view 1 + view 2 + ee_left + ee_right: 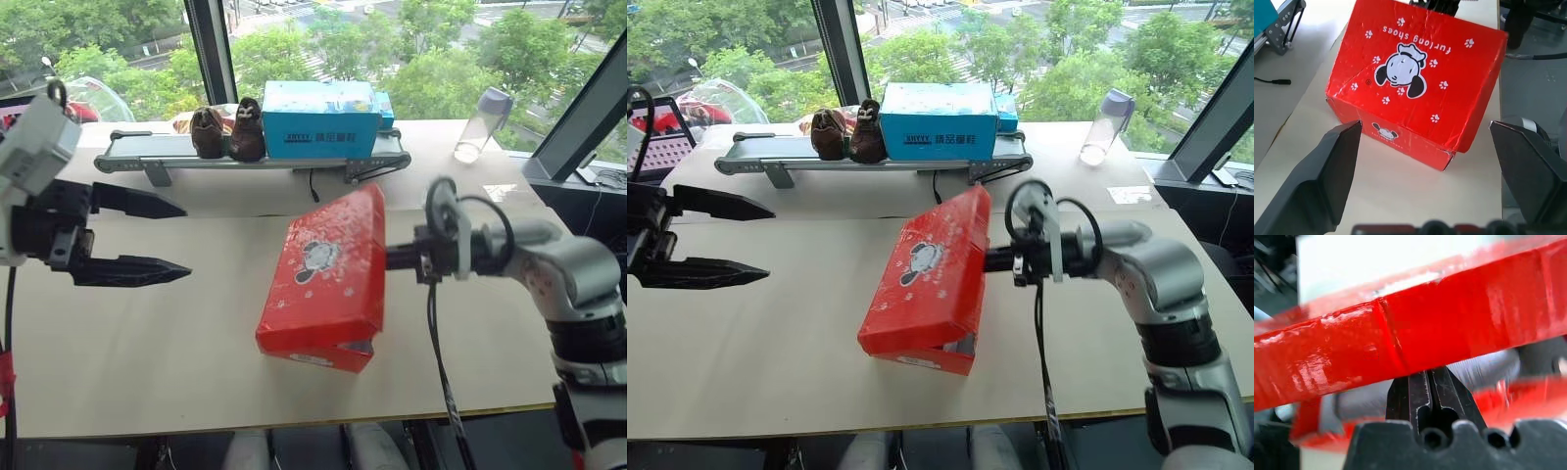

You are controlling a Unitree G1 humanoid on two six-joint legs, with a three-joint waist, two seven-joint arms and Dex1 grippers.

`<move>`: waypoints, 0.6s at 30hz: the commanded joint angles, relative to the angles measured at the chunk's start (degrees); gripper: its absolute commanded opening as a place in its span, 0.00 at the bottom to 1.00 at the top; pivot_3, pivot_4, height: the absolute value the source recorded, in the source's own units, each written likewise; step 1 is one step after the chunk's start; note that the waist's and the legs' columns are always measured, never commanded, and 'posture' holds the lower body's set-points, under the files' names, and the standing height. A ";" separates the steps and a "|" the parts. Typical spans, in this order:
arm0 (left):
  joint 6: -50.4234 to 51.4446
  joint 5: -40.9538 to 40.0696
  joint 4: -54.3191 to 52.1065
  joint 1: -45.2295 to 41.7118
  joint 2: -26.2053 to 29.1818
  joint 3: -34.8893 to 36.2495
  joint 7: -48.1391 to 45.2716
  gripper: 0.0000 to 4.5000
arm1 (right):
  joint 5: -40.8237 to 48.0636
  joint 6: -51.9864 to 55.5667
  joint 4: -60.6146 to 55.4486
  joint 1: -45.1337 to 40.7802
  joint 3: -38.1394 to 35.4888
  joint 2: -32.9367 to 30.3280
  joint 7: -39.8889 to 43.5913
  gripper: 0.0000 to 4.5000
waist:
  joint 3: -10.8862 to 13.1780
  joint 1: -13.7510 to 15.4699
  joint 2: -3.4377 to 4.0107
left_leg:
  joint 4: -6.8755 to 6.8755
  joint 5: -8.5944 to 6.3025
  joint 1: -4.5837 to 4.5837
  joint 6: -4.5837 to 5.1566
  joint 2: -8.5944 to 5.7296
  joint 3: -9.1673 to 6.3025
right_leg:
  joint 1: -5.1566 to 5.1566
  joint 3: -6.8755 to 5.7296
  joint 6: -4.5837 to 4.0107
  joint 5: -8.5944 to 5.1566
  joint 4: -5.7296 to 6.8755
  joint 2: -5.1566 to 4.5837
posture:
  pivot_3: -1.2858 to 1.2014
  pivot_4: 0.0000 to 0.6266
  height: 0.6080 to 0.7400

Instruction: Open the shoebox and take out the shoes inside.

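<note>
The red shoebox [323, 284] lies in the middle of the table, its lid printed with a cartoon dog [1400, 68]. The lid is tilted up along its right side. My right gripper [394, 259] is shut, with its closed tips pushed under the lid's raised red rim [1415, 333]. My left gripper [186, 238] hangs open to the left of the box, apart from it, with both fingers [1327, 166] spread wide. The lid hides the shoes in the head views. A blurred grey shape [1488, 372] shows beneath the rim in the right wrist view.
At the back stands a grey rack [147, 152] bearing a blue box [321, 119] and dark brown fuzzy shoes [227, 132]. A clear bottle [482, 125] stands at the back right. A black cable [441, 372] hangs from my right arm over the table's front edge.
</note>
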 commanded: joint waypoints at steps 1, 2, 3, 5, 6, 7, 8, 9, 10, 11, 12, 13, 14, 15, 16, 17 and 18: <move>4.55 -2.90 -2.41 0.16 2.18 8.58 1.12 0.99 | 0.65 -1.14 3.57 -7.67 1.43 6.57 -1.61 0.00 | 0.01 -0.06 -0.02 | -0.02 0.00 0.00 0.00 0.00 -0.01 | 0.00 -0.03 0.00 -0.01 0.00 0.00 | 0.52 0.24 1.00; 5.73 -3.56 -3.04 0.33 2.45 10.01 1.42 0.99 | -0.09 -1.32 4.91 -9.29 1.86 8.57 -2.82 0.00 | 0.01 -0.10 -0.03 | -0.06 0.00 0.00 0.00 0.01 -0.02 | -0.03 -0.04 -0.01 -0.01 0.00 0.00 | 0.52 0.24 1.00; 8.20 -4.88 -4.32 0.44 2.81 12.62 1.80 0.99 | -0.95 -1.77 6.29 -11.05 2.56 11.41 -4.44 0.00 | 0.02 -0.11 -0.04 | -0.08 0.00 0.00 0.00 0.02 -0.02 | -0.05 -0.05 -0.04 -0.03 0.03 0.01 | 0.52 0.24 1.00; 13.87 -8.34 -6.98 0.08 3.38 17.80 3.40 0.99 | -1.96 -2.97 7.76 -12.93 4.33 16.03 -5.79 0.00 | 0.05 -0.13 -0.11 | -0.14 0.00 -0.03 0.00 0.02 -0.02 | -0.13 -0.05 -0.04 -0.03 0.06 0.01 | 0.52 0.24 1.00; 16.89 -10.33 -8.24 -0.36 3.77 20.40 4.46 0.99 | -2.32 -3.69 8.52 -13.67 5.37 18.50 -6.04 0.00 | 0.07 -0.13 -0.14 | -0.15 0.00 -0.05 0.00 0.02 -0.02 | -0.20 -0.05 -0.06 -0.04 0.10 0.02 | 0.52 0.24 1.00; 18.97 -11.92 -9.08 -0.68 4.05 22.16 5.45 0.99 | -2.66 -4.19 9.25 -14.14 6.08 20.25 -6.16 0.00 | 0.07 -0.13 -0.14 | -0.16 0.00 -0.11 0.00 0.03 -0.02 | -0.27 -0.05 -0.06 -0.04 0.12 0.02 | 0.52 0.24 1.00; 20.82 -13.29 -9.77 -0.99 4.46 23.76 6.47 0.99 | -3.44 -4.97 10.36 -14.67 6.96 22.08 -6.51 0.00 | 0.08 -0.15 -0.14 | -0.17 0.00 -0.14 0.00 0.03 -0.02 | -0.31 -0.04 -0.07 -0.04 0.14 0.02 | 0.52 0.24 1.00; 22.74 -14.64 -10.33 -1.47 5.14 25.39 7.60 0.99 | -5.01 -6.73 12.23 -15.39 8.35 24.39 -6.96 0.00 | 0.08 -0.18 -0.15 | -0.17 0.00 -0.15 0.00 0.03 -0.03 | -0.33 -0.04 -0.06 -0.04 0.16 0.02 | 0.52 0.24 1.00; 24.43 -15.94 -10.66 -1.90 5.78 26.74 8.71 0.99 | -6.63 -8.51 14.18 -16.07 9.63 26.43 -7.43 0.00 | 0.08 -0.18 -0.15 | -0.19 0.00 -0.15 0.00 0.03 -0.03 | -0.34 -0.05 -0.06 -0.04 0.17 0.02 | 0.52 0.24 1.00; 26.37 -17.15 -10.99 -2.39 6.65 28.20 9.63 0.99 | -8.72 -11.06 16.95 -16.86 11.25 28.99 -8.03 0.00 | 0.09 -0.19 -0.16 | -0.19 0.00 -0.15 0.00 0.03 -0.04 | -0.35 -0.06 -0.07 -0.04 0.19 0.02 | 0.52 0.24 1.00; 27.59 -18.39 -11.16 -2.70 7.24 29.06 10.66 0.99 | -10.19 -12.89 18.94 -17.37 12.19 30.58 -8.20 0.00 | 0.10 -0.42 -0.23 | -0.18 0.00 -0.15 0.00 0.03 -0.04 | -0.36 -0.06 -0.07 -0.05 0.24 0.02 | 0.52 0.24 1.00; 28.54 -19.44 -11.39 -2.99 7.78 29.66 11.59 0.99 | -11.63 -14.39 21.07 -17.80 12.85 31.83 -8.42 0.00 | 0.11 -0.60 -0.26 | -0.15 0.00 -0.14 -0.01 0.03 -0.04 | -0.40 -0.06 -0.08 -0.05 0.36 0.03 | 0.52 0.24 1.00; 29.97 -20.55 -11.41 -3.61 8.79 30.56 12.52 0.99 | -14.43 -17.68 23.96 -18.22 14.68 33.11 -8.47 0.00 | 0.11 -0.68 -0.26 | -0.12 0.01 -0.14 -0.01 0.02 -0.04 | -0.41 -0.06 -0.10 -0.07 0.43 0.03 | 0.52 0.24 1.00; 31.14 -21.76 -11.31 -4.13 9.79 31.21 13.51 0.99 | -16.39 -19.98 26.37 -18.49 15.79 34.02 -8.40 0.00 | 0.11 -0.84 -0.31 | -0.08 0.01 -0.12 -0.01 0.02 -0.05 | -0.40 -0.06 -0.11 -0.09 0.51 0.03 | 0.52 0.24 1.00; 32.45 -22.93 -11.23 -4.63 10.88 31.92 14.30 0.99 | -17.91 -21.64 28.72 -18.83 16.53 34.88 -8.33 0.00 | 0.12 -0.95 -0.36 | -0.05 0.01 -0.10 -0.01 0.02 -0.06 | -0.39 -0.08 -0.12 -0.11 0.54 0.03 | 0.52 0.24 1.00; 33.66 -24.18 -11.11 -5.07 11.78 32.45 15.00 0.99 | -18.93 -22.86 30.36 -19.05 16.87 35.37 -8.09 0.00 | 0.13 -1.09 -0.43 | -0.04 0.00 -0.09 -0.02 0.02 -0.08 | -0.37 -0.10 -0.12 -0.11 0.54 0.03 | 0.52 0.24 1.00; 34.63 -25.65 -11.01 -4.89 12.52 33.17 15.62 0.99 | -19.37 -23.26 31.08 -19.22 16.79 35.35 -7.44 0.00 | 0.15 -1.24 -0.50 | -0.04 0.01 -0.09 -0.02 0.02 -0.08 | -0.36 -0.10 -0.12 -0.12 0.53 0.03 | 0.52 0.24 1.00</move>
